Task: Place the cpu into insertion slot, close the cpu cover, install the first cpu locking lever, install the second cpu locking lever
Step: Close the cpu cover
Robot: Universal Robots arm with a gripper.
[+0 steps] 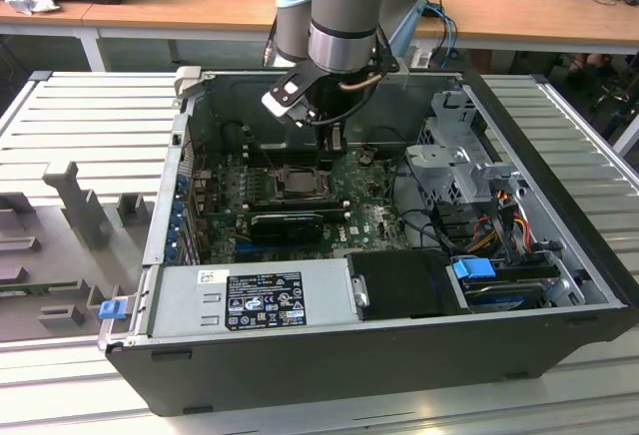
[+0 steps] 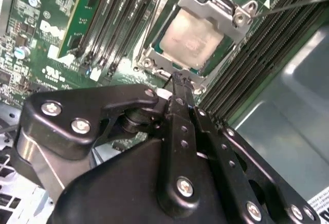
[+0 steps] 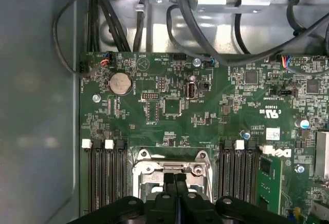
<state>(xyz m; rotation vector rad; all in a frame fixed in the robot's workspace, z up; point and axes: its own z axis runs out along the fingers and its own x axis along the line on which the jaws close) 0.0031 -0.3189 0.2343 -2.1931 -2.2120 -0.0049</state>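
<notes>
The cpu point(image 2: 191, 38), a pale square chip, lies flat in the insertion slot point(image 1: 298, 182) on the green motherboard point(image 1: 371, 212). The silvery cpu cover point(image 2: 218, 9) lies down around the chip, which shows through its square opening. A thin metal locking lever point(image 2: 298, 2) sticks out past one corner of the cover. My gripper point(image 2: 178, 80) is shut with nothing seen between its black fingers. Its tips are at the socket's edge, just off the cover point(image 3: 172, 166). In the exterior view the gripper point(image 1: 332, 156) hangs at the slot's right side.
The board sits deep in an open computer case point(image 1: 559, 255). Black memory slots point(image 3: 105, 172) flank the socket. A black graphics card point(image 1: 290, 223) lies in front of it. A power supply point(image 1: 250, 300), a drive cage point(image 1: 459, 161) and cables point(image 3: 205, 34) crowd around.
</notes>
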